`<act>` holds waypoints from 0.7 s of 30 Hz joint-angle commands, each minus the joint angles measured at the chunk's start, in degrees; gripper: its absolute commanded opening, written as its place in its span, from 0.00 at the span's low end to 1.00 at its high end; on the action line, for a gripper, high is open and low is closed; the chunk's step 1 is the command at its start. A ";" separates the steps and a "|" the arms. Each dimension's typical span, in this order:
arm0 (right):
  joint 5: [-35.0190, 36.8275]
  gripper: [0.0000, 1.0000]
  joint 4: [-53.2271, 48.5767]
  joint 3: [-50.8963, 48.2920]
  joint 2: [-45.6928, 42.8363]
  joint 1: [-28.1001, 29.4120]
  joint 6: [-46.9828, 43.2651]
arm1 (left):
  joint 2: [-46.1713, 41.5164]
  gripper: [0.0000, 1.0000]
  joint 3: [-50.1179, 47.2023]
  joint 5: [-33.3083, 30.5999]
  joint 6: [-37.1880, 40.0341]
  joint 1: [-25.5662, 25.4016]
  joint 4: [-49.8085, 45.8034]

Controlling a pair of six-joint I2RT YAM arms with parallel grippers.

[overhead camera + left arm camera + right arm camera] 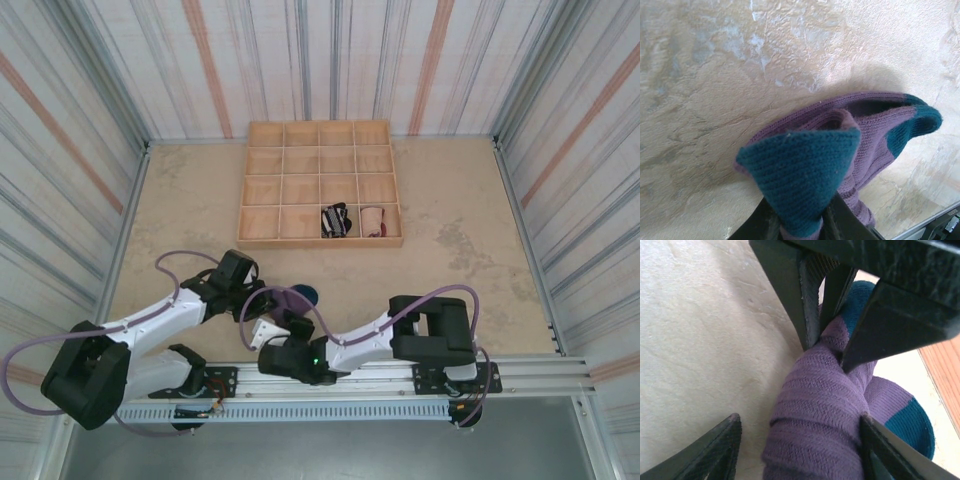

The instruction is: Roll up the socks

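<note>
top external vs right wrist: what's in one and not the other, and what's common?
Top external: wooden divided tray holding a striped sock and a peach sock. Right wrist: close-up of left fingers pinching the purple sock, right fingers apart on either side of it. Both: purple sock, tan table.

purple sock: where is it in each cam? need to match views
Top external: purple sock low centre, at the tip of the left gripper.
Left wrist: lower centre to right, teal end pinched at the bottom edge.
Right wrist: centre to bottom, between the open fingers of the right gripper.
Shared landmark: the left gripper's fingers clamped on the sock, at the top of the right wrist view too.
</note>
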 commanded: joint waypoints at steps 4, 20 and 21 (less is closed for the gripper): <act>-0.29 0.27 0.07 -0.31 2.34 -2.52 2.51 | 0.43 0.20 -1.59 0.53 -0.82 -1.21 -3.05; -16.28 0.00 0.25 -8.73 -1.87 -9.48 15.26 | -6.53 0.78 -2.65 1.72 0.56 0.61 0.79; -17.48 0.00 0.36 -9.07 -2.05 -10.01 15.77 | -7.48 0.79 -2.80 2.20 0.80 1.17 1.05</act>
